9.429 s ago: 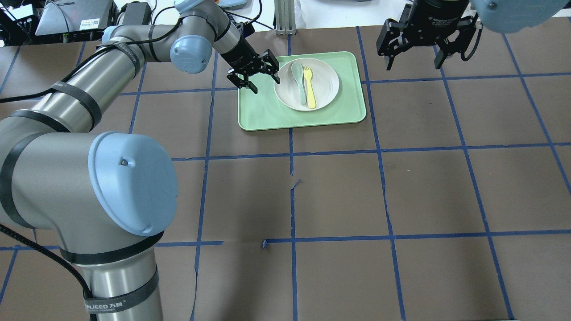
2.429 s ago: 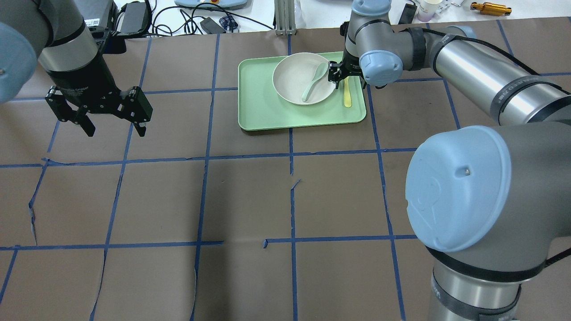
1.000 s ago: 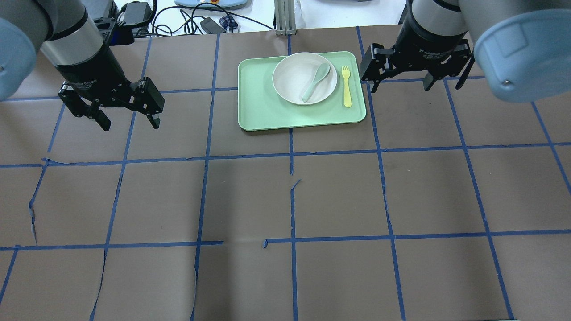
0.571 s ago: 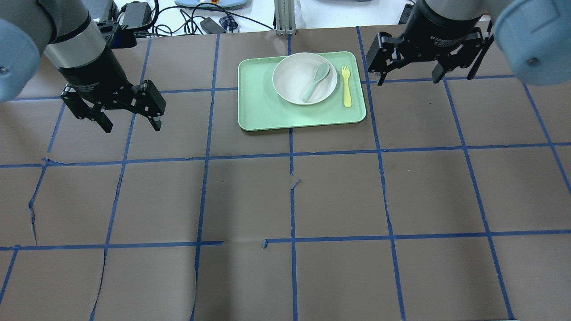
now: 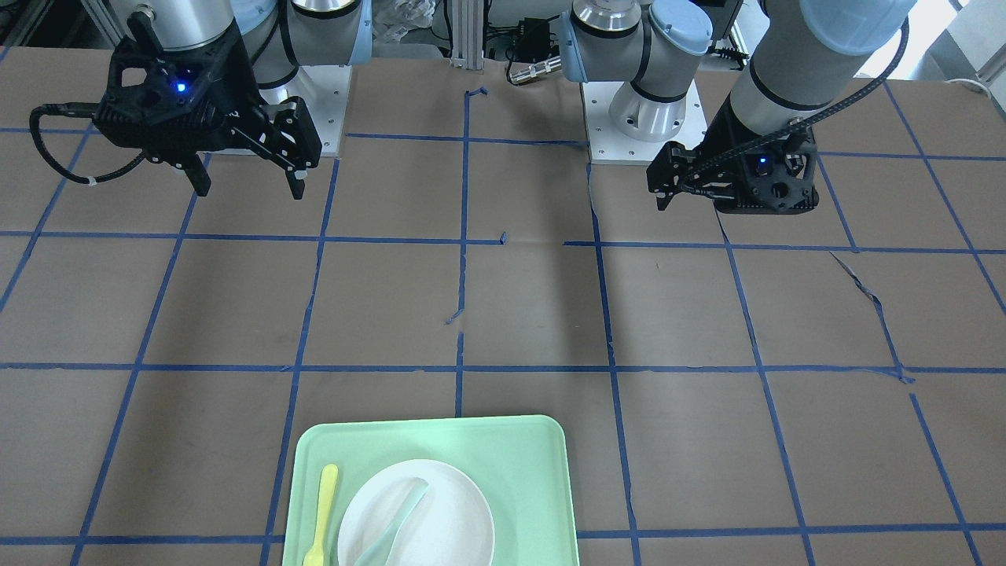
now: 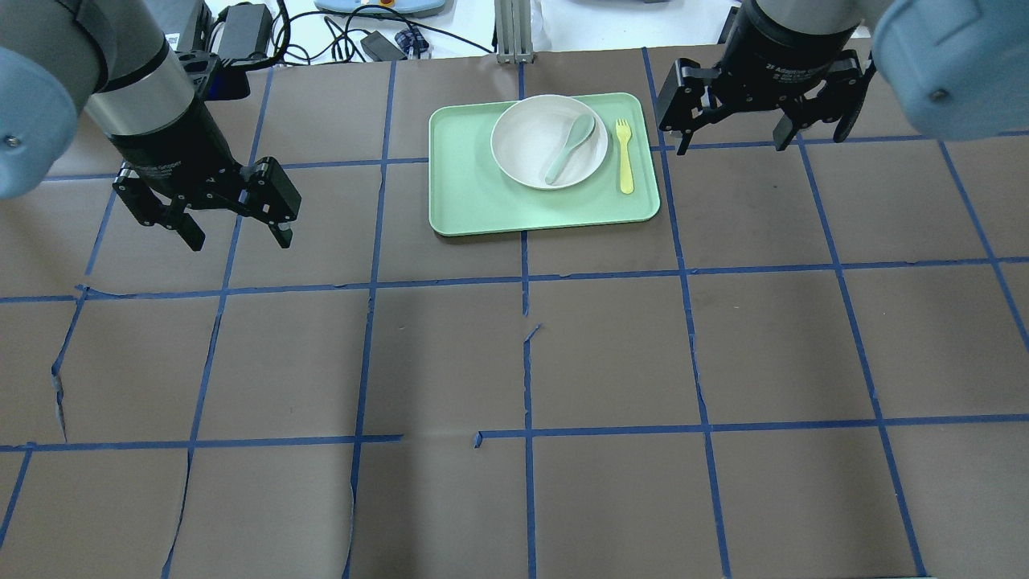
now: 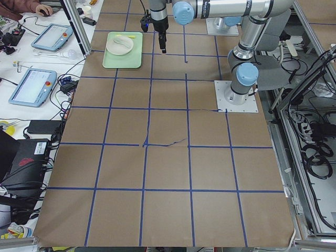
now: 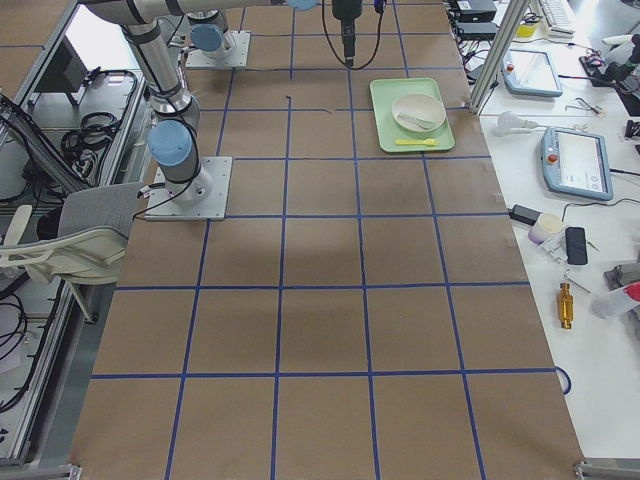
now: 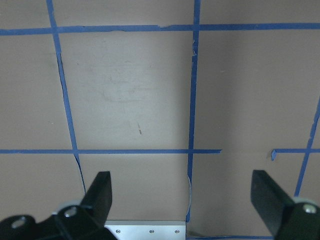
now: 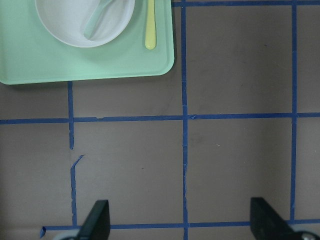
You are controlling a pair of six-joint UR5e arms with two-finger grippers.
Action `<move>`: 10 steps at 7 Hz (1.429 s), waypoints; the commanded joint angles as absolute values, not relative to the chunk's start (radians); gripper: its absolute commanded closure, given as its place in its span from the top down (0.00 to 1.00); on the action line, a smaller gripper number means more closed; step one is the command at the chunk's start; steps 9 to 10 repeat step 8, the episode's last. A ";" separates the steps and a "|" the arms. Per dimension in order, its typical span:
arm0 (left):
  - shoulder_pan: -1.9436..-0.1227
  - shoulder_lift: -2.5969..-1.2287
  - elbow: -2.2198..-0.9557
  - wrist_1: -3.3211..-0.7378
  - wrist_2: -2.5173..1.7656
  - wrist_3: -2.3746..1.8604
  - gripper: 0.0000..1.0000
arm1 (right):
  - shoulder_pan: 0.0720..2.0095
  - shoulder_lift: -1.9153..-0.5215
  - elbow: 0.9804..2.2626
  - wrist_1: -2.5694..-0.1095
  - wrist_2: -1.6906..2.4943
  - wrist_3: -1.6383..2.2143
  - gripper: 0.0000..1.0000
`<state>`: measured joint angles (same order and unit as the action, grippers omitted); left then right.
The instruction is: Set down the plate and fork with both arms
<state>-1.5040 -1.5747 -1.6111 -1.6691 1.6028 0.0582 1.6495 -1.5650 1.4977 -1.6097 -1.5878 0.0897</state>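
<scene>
1. Two empty claws hang spread above the brown surface in the overhead view: the left claw (image 6: 239, 240) at the left of frame, the right claw (image 6: 730, 147) at upper right, near the tray (image 6: 466, 193).
2. The plate (image 6: 518, 149) sits in the tray's upper half with a spoon (image 6: 567, 146) in it; the fork (image 6: 624, 157) lies on the tray just right of the plate.
3. Placing looks finished; the next move likely calls only for both arms to pull clear.
4. Nine seconds earlier the fork lay inside the plate beside the spoon, with the left claw at the plate's rim.
</scene>
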 commanded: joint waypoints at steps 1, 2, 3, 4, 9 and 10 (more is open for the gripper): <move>-1.505 -1.569 -1.614 -1.669 1.603 0.060 1.00 | 1.616 -1.551 1.458 -1.574 -1.591 0.087 1.00; -1.505 -1.569 -1.612 -1.669 1.601 0.060 1.00 | 1.580 -1.548 1.421 -1.493 -1.589 0.086 1.00; -1.505 -1.568 -1.612 -1.669 1.603 0.060 1.00 | 1.580 -1.530 1.417 -1.488 -1.580 0.087 1.00; -1.505 -1.568 -1.614 -1.669 1.603 0.060 1.00 | 1.571 -1.526 1.422 -1.491 -1.586 0.089 1.00; -1.505 -1.565 -1.638 -1.669 1.605 0.060 1.00 | 1.578 -1.522 1.427 -1.493 -1.571 0.100 1.00; -1.505 -1.565 -1.638 -1.669 1.605 0.060 1.00 | 1.578 -1.522 1.427 -1.493 -1.571 0.100 1.00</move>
